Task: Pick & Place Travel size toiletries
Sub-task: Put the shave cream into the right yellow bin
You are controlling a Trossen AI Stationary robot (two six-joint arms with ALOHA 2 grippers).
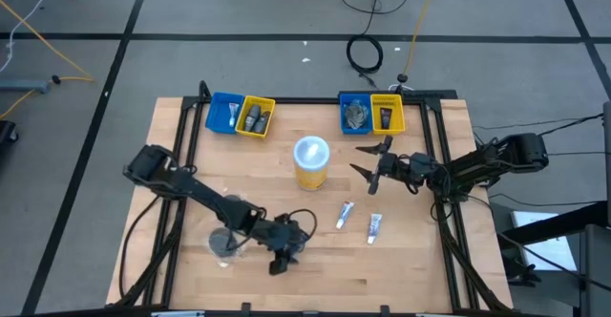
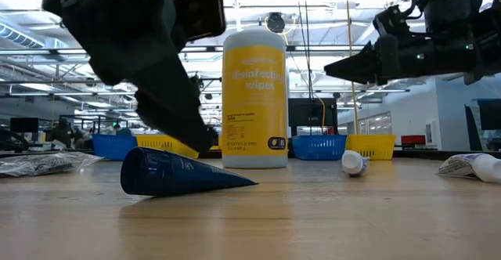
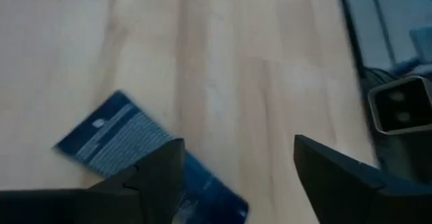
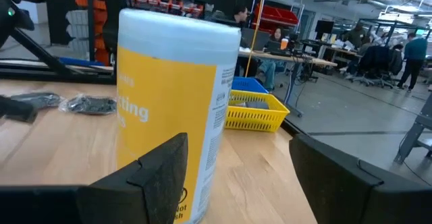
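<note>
Left jaws (image 3: 236,177) stand apart over the dark blue tube (image 3: 115,140), which lies on the desk (image 1: 410,260) partly under one finger, not yet gripped. Two white tubes (image 1: 358,220) remain loose. Right jaws (image 1: 368,159) hover apart, empty. Bins (image 1: 241,115) already hold several items.

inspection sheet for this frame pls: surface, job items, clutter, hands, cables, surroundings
Surface: wooden table, black frame rails along its sides.
Job's things: two white tubes right of centre; dark blue packet flat under the left hand; clear-wrapped item by the left arm; others in the blue and yellow bins at the far edge.
Clutter: yellow wipes canister, upright, mid-table.
Hands: left hand open over the packet, near edge; right hand open, raised right of the canister.
Cables: coiled black cable and a yellow cable on the floor beyond the table.
Surroundings: people at desks in the right wrist view.
</note>
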